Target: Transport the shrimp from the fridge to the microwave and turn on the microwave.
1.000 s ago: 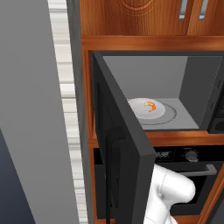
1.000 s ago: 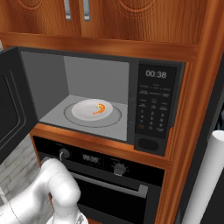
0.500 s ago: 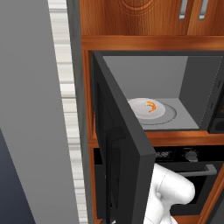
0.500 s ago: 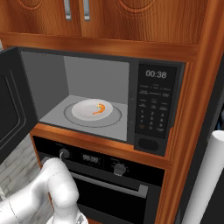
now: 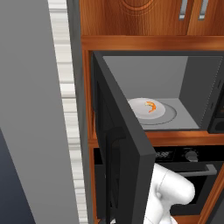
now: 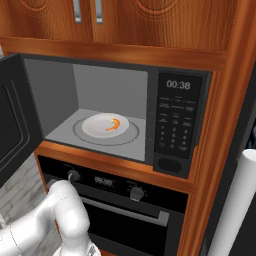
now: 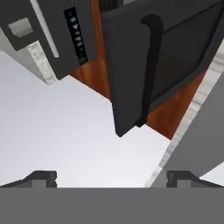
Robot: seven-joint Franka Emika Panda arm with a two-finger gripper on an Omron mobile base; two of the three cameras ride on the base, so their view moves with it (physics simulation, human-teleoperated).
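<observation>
The microwave [image 6: 125, 115] stands open in its wooden cabinet [image 6: 220, 125], its door [image 5: 120, 144] swung out to the left. On the round white plate [image 6: 106, 125] in the middle of the microwave's grey floor lies the shrimp [image 6: 114, 124], small, curled and orange; the left base view shows it too, just right of the plate's centre. Right of the cavity, the microwave's black keypad [image 6: 175, 127] carries lit digits. Directly below the microwave sits a black oven [image 6: 120, 200] with knobs. The gripper [image 7: 111, 177] hangs well below the microwave, released, its two dark fingertips [image 7: 41, 177] spread wide with nothing between them. The hand view looks at the outer face of the open door and its dark handle [image 7: 148, 70], so the shrimp is up inside the microwave, well apart from the gripper.
</observation>
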